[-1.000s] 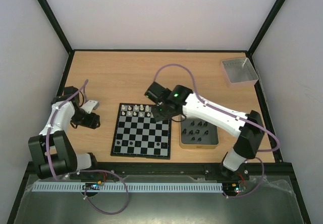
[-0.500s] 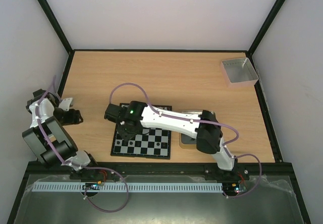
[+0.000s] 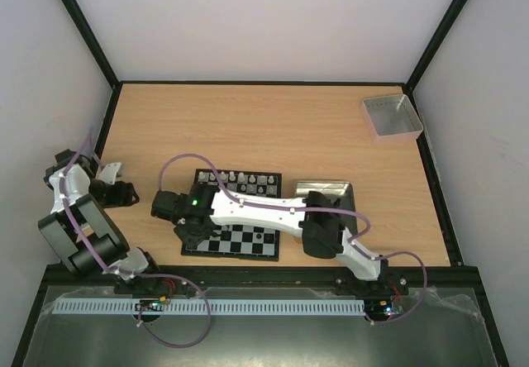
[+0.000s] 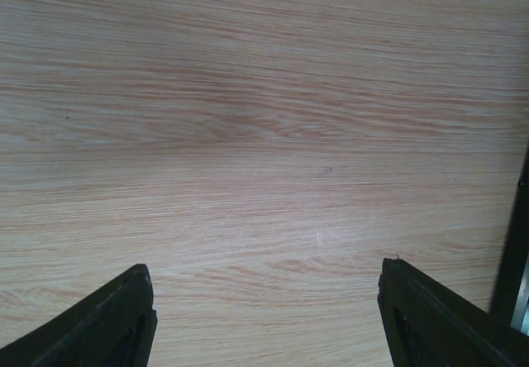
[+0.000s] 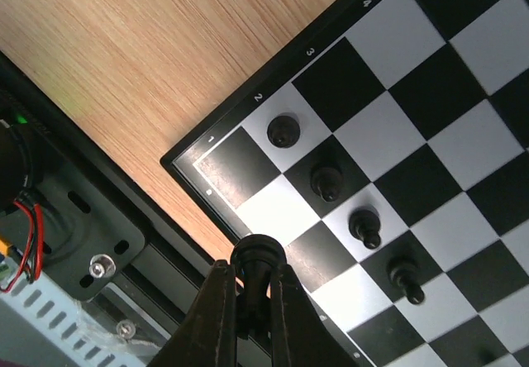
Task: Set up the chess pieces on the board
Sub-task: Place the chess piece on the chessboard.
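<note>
The board (image 3: 248, 240) lies at the table's near middle, with white chess pieces (image 3: 240, 178) lined along its far side. My right gripper (image 3: 188, 226) reaches across it to the near-left corner. In the right wrist view that gripper (image 5: 252, 276) is shut on a black piece (image 5: 259, 258), held above the board's corner squares (image 5: 248, 210). Several black pawns (image 5: 326, 182) stand in a diagonal line on the row beyond. My left gripper (image 3: 124, 192) is folded back at the left edge; its jaws (image 4: 264, 264) stand open over bare wood.
A metal tin (image 3: 331, 188) sits right of the board, partly hidden under the right arm. A grey square tray (image 3: 392, 116) stands at the far right corner. The black base rail (image 5: 66, 235) runs just off the board's near edge.
My right arm has swung from the board's far right side across to its near-left corner, carrying the black piece. The left arm has drawn back toward the table's left edge.
</note>
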